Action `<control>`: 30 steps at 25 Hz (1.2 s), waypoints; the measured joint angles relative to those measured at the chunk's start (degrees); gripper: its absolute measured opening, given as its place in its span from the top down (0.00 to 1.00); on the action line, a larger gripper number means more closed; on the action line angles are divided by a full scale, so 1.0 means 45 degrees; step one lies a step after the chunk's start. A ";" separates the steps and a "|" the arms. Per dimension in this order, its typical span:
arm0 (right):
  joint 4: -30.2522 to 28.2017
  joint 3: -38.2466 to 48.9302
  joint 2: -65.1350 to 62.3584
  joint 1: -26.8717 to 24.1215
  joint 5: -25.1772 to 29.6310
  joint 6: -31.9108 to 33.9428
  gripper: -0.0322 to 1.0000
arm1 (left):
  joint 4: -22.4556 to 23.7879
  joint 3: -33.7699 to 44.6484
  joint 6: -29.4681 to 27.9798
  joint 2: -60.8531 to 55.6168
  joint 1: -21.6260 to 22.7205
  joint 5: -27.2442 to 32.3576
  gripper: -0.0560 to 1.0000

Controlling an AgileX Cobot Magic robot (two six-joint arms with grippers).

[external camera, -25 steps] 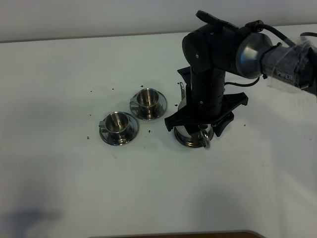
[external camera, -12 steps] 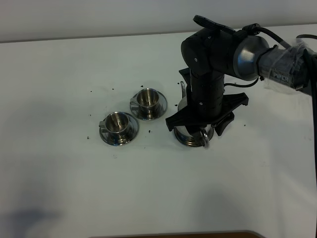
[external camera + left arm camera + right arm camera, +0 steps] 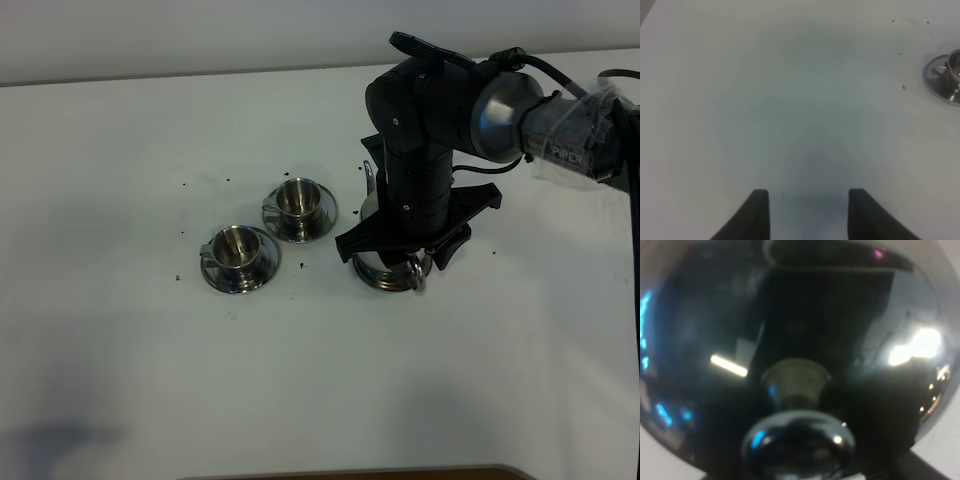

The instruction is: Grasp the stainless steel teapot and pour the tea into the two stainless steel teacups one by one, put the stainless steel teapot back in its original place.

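The teapot (image 3: 382, 275) is standing on the white table (image 3: 120, 380), right of the middle. Most of it is hidden under the right arm. The right pincer (image 3: 408, 258) is set straight above the teapot, pointing down at it. In the right wrist view almost nothing but the shiny lid (image 3: 790, 330) and its round knob (image 3: 797, 437) is seen, very close. The thin spout (image 3: 368, 182) sticks out on the far side and the loop handle (image 3: 415, 282) on the near side. So the long line of the teapot is judged to run from far to near.

The 2 cups are placed to the left of the teapot, each on its own saucer. The far cup (image 3: 298, 203) is near the spout, and the near cup (image 3: 238, 250) is further left and closer to the front. No dark tea can be seen in them. The right arm is much nearer to the teapot than the left arm. For pouring, the teapot would probably have to be lifted and carried left.

Whether the right pincer is closed on the teapot cannot be told, because its tips are hidden. The left pincer (image 3: 807, 215) is held partly open with nothing between its fingers, low over bare table, well away from the teapot.
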 joint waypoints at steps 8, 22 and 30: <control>-0.0028 0.0000 0.0000 0.0000 -0.0038 0.0026 0.78 | 0.0000 0.0000 0.0000 0.0000 0.0000 0.0000 0.54; -0.0185 0.0000 0.0000 0.0073 -0.0024 -0.0134 0.78 | 0.0000 0.0000 -0.0012 0.0000 0.0000 0.0000 0.54; -0.0335 0.0000 0.0000 0.0164 -0.0024 -0.0143 0.78 | 0.0000 0.0000 -0.0022 0.0000 0.0000 0.0000 0.54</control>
